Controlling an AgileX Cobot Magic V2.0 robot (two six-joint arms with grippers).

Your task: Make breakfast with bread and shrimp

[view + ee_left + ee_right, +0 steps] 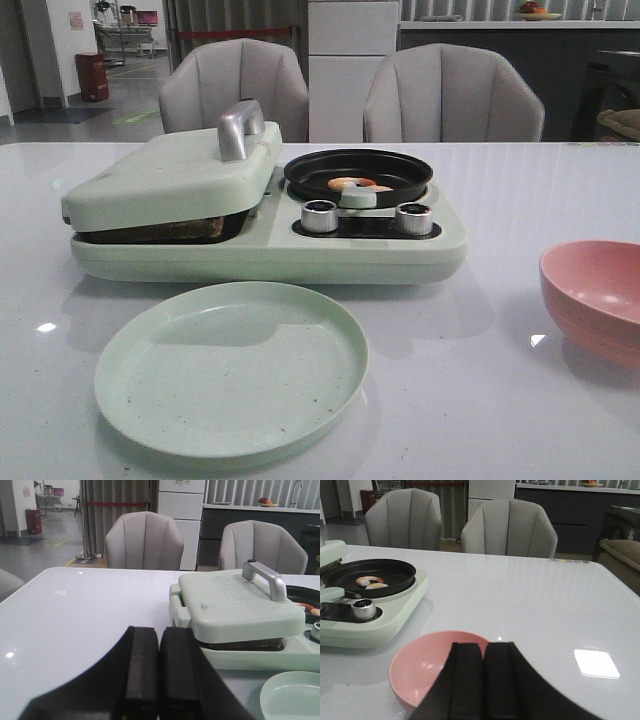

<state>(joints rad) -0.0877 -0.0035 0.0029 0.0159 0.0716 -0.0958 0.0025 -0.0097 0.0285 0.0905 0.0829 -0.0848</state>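
A brown edge of the bread (185,230) shows in the gap under the pale green lid (170,175) of the breakfast maker; the rest is hidden. In the left wrist view it is a dark strip (240,644). Two curled orange-pink shrimp (350,184) (370,581) lie in the black pan (400,170). My left gripper (159,635) is shut on nothing, over the table to the left of the maker. My right gripper (483,647) is shut on nothing, well above the table, short of the pink bowl (420,665). Neither gripper shows in the front view.
A pale green plate (230,370) lies in front of the maker, holding nothing. The pink bowl (595,295) stands at the right edge. Two silver knobs (320,215) sit on the maker's front. A metal handle (240,128) tops the lid. Two grey chairs (450,95) stand behind the table.
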